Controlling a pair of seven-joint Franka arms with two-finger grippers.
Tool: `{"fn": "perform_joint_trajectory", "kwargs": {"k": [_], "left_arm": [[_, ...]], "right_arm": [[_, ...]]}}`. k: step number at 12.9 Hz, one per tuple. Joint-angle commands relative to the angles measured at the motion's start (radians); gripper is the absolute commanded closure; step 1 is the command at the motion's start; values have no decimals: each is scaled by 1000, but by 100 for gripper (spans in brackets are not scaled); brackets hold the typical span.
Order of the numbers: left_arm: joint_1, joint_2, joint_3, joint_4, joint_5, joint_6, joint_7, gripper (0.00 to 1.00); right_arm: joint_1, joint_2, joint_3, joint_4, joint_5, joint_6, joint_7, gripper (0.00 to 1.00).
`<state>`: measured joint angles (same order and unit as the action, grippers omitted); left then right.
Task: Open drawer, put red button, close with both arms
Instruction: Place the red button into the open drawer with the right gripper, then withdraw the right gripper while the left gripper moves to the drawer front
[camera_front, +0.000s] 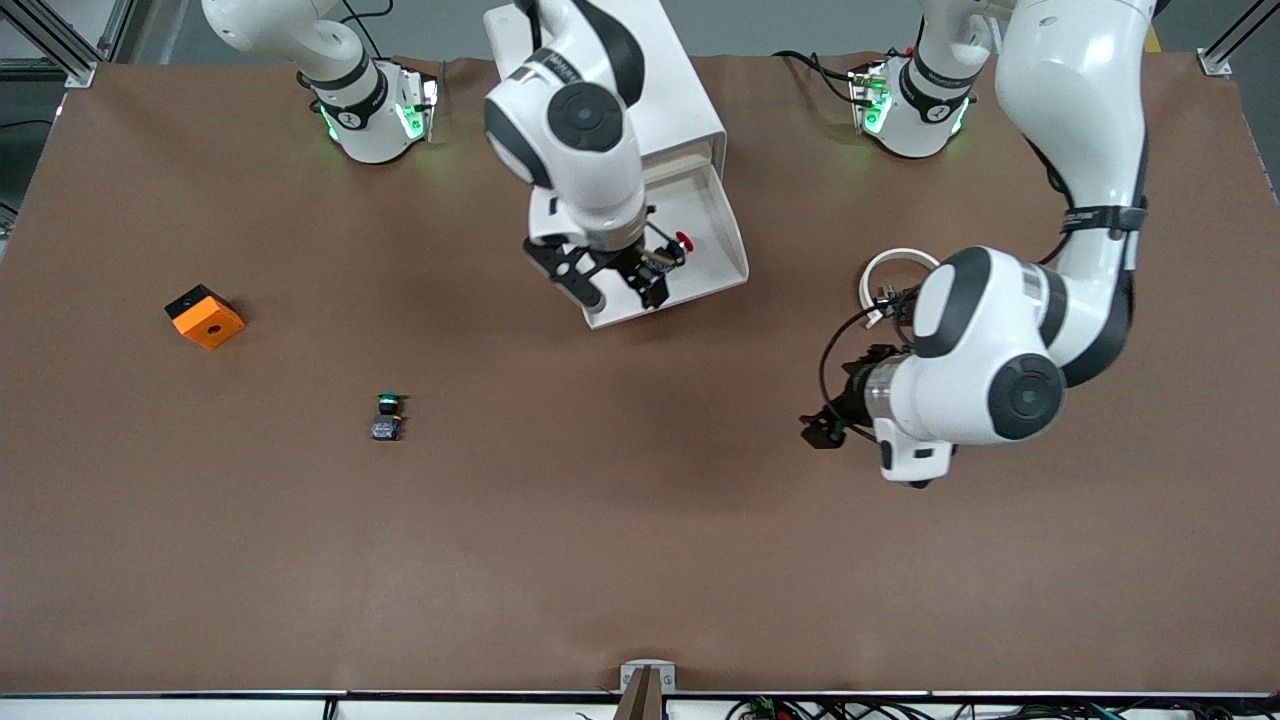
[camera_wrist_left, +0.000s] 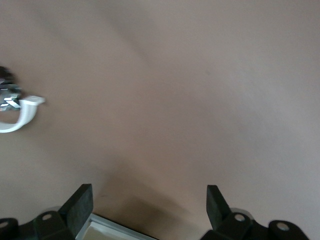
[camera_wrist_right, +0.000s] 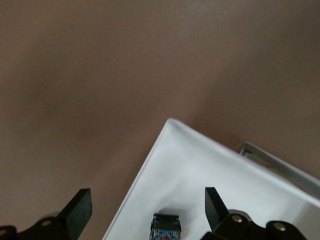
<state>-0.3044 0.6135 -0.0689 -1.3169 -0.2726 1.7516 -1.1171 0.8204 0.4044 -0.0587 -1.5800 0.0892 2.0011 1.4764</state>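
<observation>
The white drawer (camera_front: 728, 238) stands pulled out of its white cabinet (camera_front: 685, 95), between the two arm bases. The red button (camera_front: 676, 247) lies inside it on its side, and its dark bluish body (camera_wrist_right: 165, 228) rests on the white drawer floor (camera_wrist_right: 210, 165). My right gripper (camera_front: 625, 288) hangs over the drawer, open, with its fingers wide, high above the button and not touching it. My left gripper (camera_front: 822, 430) is open over bare table toward the left arm's end, nearer the front camera than the drawer, with nothing between its fingers (camera_wrist_left: 80, 205).
A green-capped button (camera_front: 387, 414) and an orange block (camera_front: 205, 316) sit on the brown table toward the right arm's end. A white loop-shaped piece lies on the table behind the left gripper, and it also shows in the left wrist view as the loop (camera_wrist_left: 20, 116).
</observation>
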Motion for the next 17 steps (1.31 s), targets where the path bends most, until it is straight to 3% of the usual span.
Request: {"fn": "perform_joint_trajectory", "kwargs": {"k": [1,5,8,14,17], "left_arm": [[-7,-52,-75,-131,23,139,69,0],[-18,-47,-192,-238,29,357,149,0],[-74,-34,-195,-315,78,523,155,0],[-156,9,-206,-327,131,496,158,0],[-171,0,-235,-328,130,357,108,0]], "right_arm": [[-111,-10,14,25,-5,-74,-205,0],[-285,-16,10,25,-22,-146,-596,0],[-400,-42,10,25,-95,-185,-838,0],[-605,-85,11,90,-95,-334,-1288,0],[-647,-81,11,182,-98,-412,-1368,0]]}}
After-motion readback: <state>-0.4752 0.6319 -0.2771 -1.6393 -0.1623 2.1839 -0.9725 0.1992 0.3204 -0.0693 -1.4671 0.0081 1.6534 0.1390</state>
